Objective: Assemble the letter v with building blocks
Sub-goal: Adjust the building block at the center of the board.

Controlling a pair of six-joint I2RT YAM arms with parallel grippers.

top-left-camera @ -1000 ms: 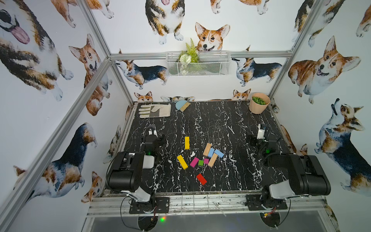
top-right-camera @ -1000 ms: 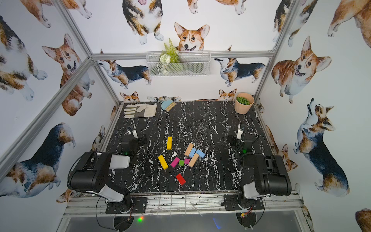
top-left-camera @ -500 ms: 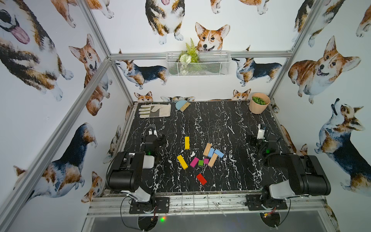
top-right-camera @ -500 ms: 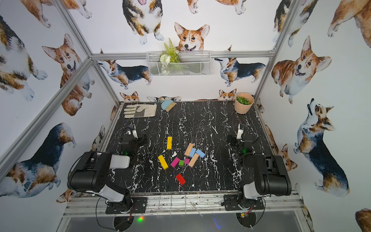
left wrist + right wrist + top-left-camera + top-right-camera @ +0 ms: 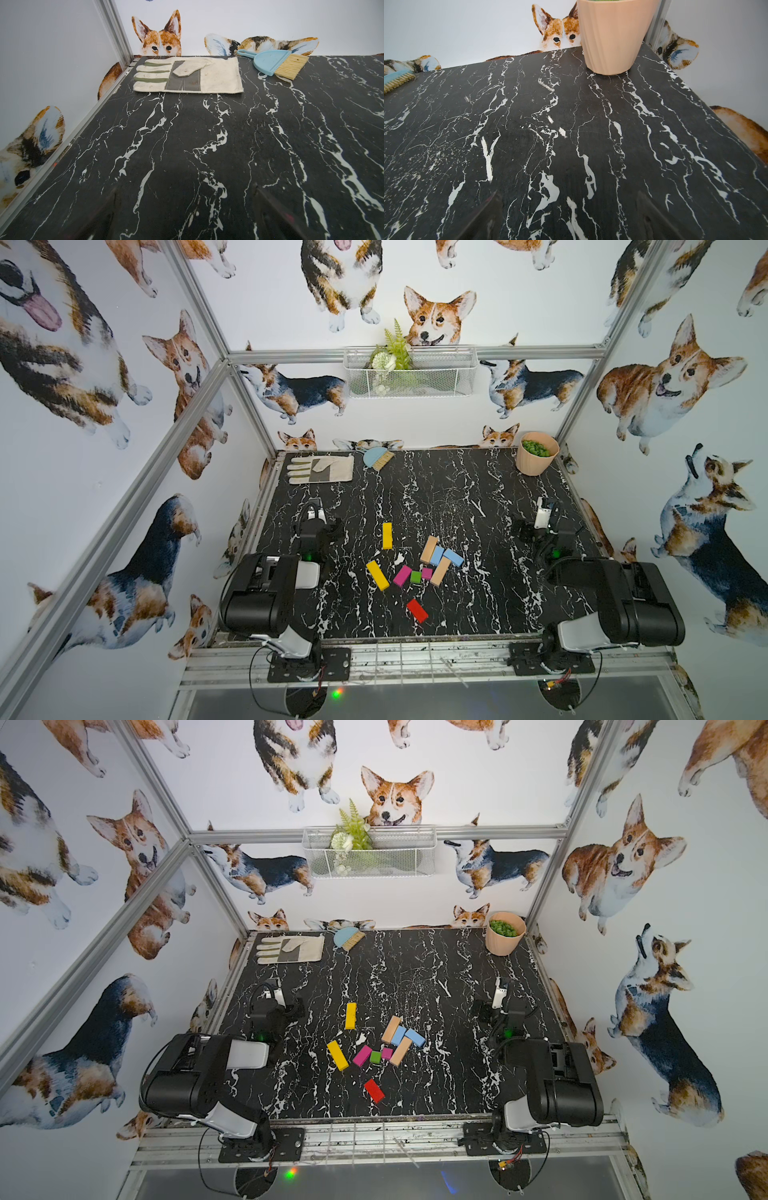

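The building blocks lie loose in the near middle of the black marble table [image 5: 436, 497], in both top views. Two yellow bars [image 5: 387, 535] [image 5: 377, 575] lie to the left of the cluster. A magenta bar [image 5: 402, 576], a green stub [image 5: 415, 577], a small magenta stub [image 5: 427, 573], two tan bars [image 5: 429, 549] [image 5: 440, 571] and two light blue blocks [image 5: 436, 555] [image 5: 453, 557] sit close together. A red block [image 5: 417, 610] lies alone nearer the front. My left gripper [image 5: 315, 508] [image 5: 186, 193] stands open and empty, left of the blocks. My right gripper [image 5: 542, 512] [image 5: 568, 195] stands open and empty to their right. Neither wrist view shows a block.
A work glove [image 5: 320, 469] lies at the back left with a blue dustpan and brush [image 5: 377, 457] beside it. A peach pot of green plant [image 5: 536, 452] stands at the back right. A wire basket [image 5: 409, 372] hangs on the back wall.
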